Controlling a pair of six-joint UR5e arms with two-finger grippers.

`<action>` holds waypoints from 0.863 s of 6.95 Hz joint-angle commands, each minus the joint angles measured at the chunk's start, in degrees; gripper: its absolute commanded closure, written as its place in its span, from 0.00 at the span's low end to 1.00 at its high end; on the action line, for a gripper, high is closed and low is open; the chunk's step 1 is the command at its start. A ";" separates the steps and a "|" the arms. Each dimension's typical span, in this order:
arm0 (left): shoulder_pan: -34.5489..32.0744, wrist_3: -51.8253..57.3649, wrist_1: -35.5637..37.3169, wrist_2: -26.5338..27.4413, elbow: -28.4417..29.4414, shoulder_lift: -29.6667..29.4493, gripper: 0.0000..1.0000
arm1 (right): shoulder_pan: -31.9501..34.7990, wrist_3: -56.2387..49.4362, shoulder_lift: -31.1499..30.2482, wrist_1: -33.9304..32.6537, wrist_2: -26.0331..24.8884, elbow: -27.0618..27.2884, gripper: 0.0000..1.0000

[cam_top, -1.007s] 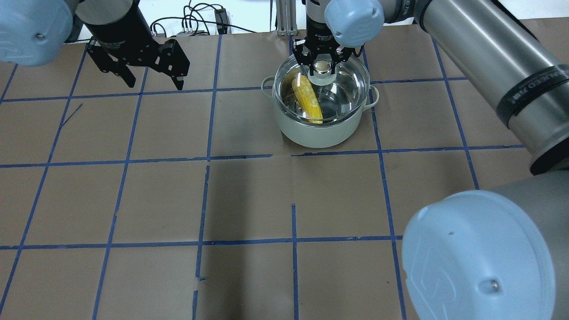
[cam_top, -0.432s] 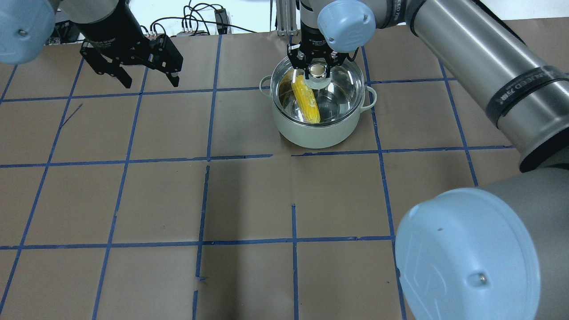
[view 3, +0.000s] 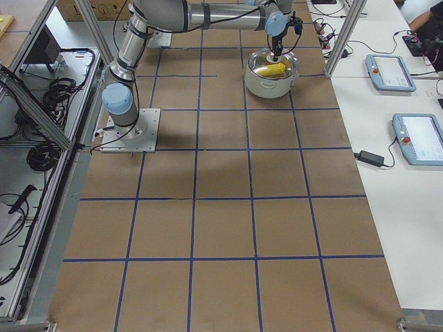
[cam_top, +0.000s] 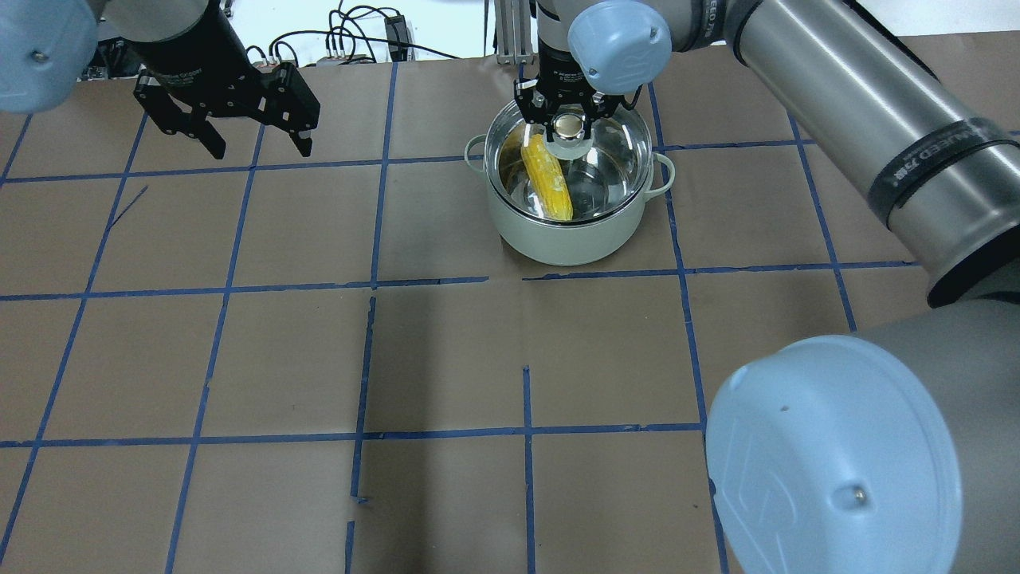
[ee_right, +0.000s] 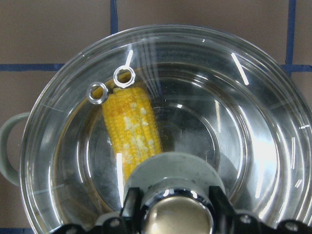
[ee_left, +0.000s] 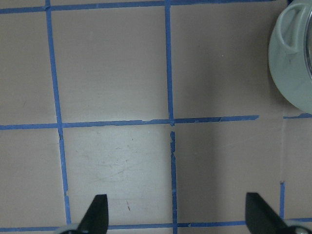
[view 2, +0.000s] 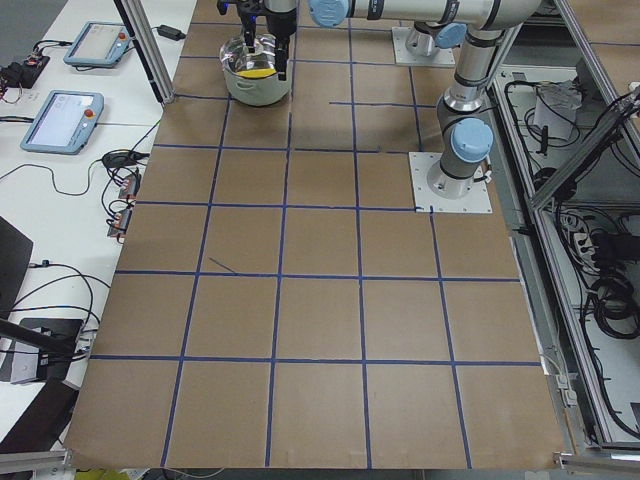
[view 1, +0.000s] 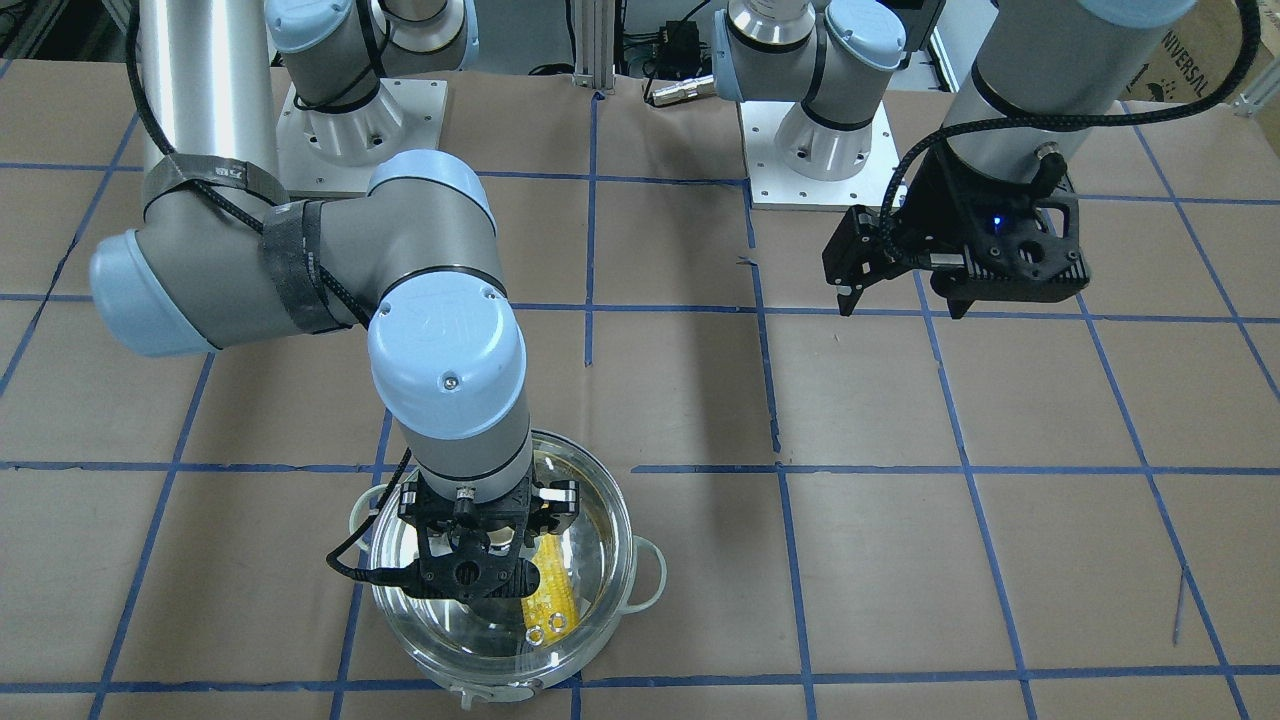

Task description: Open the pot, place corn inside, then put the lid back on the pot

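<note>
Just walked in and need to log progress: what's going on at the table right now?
The right gripper is clamped on the knob of the lid, which is on the pot or barely above its rim; I can't tell which. The corn lies inside, visible through the glass. The left gripper hangs open and empty over the table, well away from the pot.

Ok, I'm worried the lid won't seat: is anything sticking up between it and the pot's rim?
Nothing visible does. The corn lies low inside the pot, beneath the lid, which the right gripper holds by its knob over the opening.
</note>
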 commanded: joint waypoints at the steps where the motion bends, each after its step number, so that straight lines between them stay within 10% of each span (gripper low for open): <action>1: 0.07 -0.34 0.12 0.09 -0.03 -0.43 0.00 | -0.09 -0.04 -0.27 0.42 -0.05 -0.10 0.87; 6: 0.07 -0.17 -0.05 0.09 -0.12 -0.09 0.00 | 0.70 1.10 -0.45 0.86 0.74 0.60 0.87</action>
